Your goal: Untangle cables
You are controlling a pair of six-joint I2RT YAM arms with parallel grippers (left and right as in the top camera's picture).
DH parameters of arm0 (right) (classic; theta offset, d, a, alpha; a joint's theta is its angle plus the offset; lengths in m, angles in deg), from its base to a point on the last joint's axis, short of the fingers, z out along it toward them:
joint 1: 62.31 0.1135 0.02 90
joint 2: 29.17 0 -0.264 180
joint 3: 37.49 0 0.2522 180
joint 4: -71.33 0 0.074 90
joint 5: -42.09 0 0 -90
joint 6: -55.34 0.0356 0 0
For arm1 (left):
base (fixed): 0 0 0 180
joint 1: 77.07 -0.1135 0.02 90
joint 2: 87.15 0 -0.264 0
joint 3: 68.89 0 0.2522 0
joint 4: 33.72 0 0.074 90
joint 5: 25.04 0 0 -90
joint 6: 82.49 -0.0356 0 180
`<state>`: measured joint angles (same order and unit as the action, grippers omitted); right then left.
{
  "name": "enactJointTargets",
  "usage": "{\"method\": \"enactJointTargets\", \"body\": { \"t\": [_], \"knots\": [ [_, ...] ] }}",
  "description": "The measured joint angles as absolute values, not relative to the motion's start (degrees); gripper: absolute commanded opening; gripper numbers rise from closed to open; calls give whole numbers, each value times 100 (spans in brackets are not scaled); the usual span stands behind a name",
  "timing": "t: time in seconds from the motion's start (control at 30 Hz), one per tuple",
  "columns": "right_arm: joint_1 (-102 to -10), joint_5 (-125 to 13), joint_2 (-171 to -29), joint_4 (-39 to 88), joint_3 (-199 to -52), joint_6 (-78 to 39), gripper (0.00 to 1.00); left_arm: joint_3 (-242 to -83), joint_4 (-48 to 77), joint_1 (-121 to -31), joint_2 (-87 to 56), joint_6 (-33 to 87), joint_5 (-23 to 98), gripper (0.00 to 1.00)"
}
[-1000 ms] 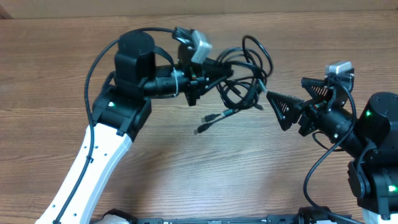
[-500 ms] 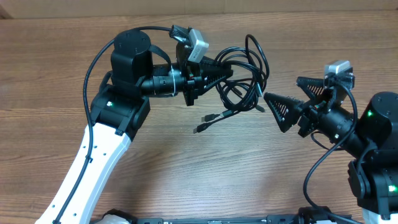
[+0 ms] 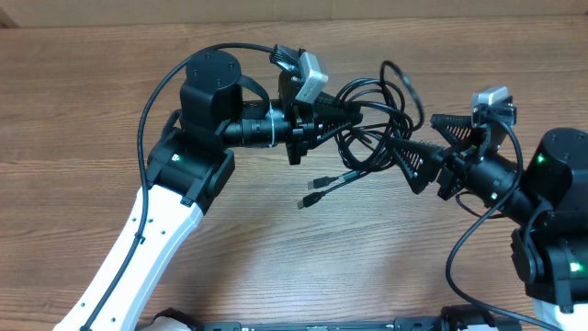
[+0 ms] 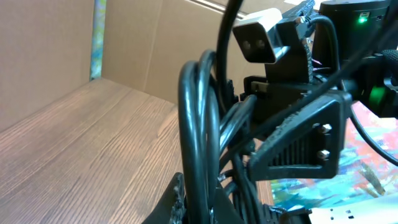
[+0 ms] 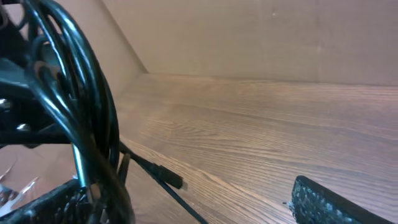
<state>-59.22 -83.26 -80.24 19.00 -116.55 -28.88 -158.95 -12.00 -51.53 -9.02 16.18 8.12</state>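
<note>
Rightward is where the left arm has carried its load, so the cables (image 3: 378, 112) now meet the right tool (image 3: 415, 134), which stood clear of them before. At mid-bench the left tool (image 3: 347, 110) is pinched tight on the bundle. The right tool gapes wide and grips nothing, with strands against one finger. The tangle's long axis runs from far to near between the two tools. Two plug ends (image 3: 312, 191) trail off toward the near-left, and how many cords there are cannot be told. Bare bench (image 3: 92, 101) spreads wide to the left and the near side, while the cardboard wall (image 3: 459, 9) at the far edge lies beyond the top loop.
</note>
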Motion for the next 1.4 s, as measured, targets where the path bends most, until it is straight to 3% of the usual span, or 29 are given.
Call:
{"method": "enactJointTargets", "body": {
  "t": [0.1, 0.17, 0.53, 1.4],
  "knots": [
    [-5922, -8215, -8024, 1900, -11655, -2870, 78, -15895, -1246, -5153, -900, 1618, 790, 4],
    [-5922, -8156, -8024, 1902, -11657, -2897, 73, -15895, -1261, -5153, -898, 1618, 762, 4],
    [-5922, -8451, -8024, 1918, -11657, -3225, 81, -15895, -1342, -5153, -898, 1620, 600, 4],
    [-5922, -7996, -8024, 1894, -11657, -3165, 84, -15895, -1355, -5286, -898, 1620, 508, 4]
  ]
}}
